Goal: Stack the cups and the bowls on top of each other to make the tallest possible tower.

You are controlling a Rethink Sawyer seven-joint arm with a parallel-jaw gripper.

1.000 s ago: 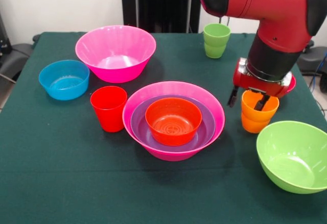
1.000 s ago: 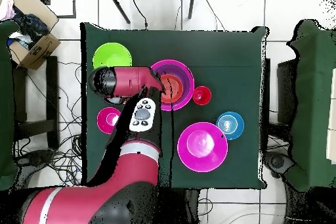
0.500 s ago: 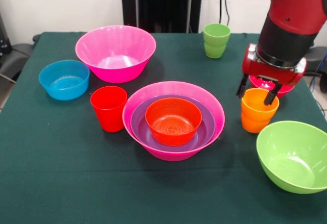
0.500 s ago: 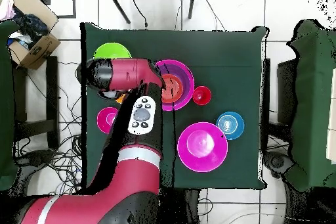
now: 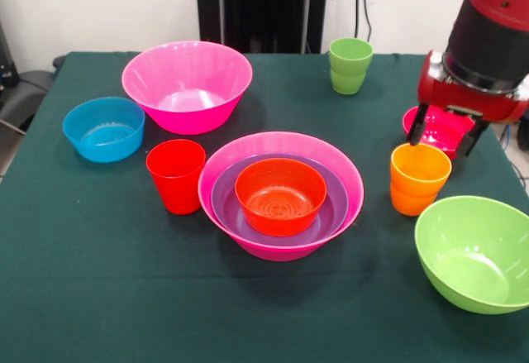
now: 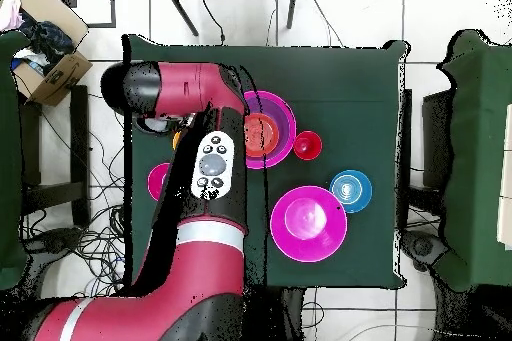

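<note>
Black fingers of the gripper (image 5: 445, 137) hang spread wide and empty above and beside the orange cup (image 5: 419, 179). Dark green cloth covers the table (image 5: 99, 247); a white wall stands behind. The tower (image 5: 281, 193), pink, purple and orange-red bowls nested, sits mid-table beside the red cup (image 5: 176, 174). In the overhead view the arm (image 6: 190, 207) hides the lime bowl (image 5: 477, 252).

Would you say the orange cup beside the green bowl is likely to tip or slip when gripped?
The orange cup is taller than wide with a narrower base, so a sideways nudge may tip it. Its glossy plastic probably slides between jaws. It looks thin-walled, likely light.
</note>
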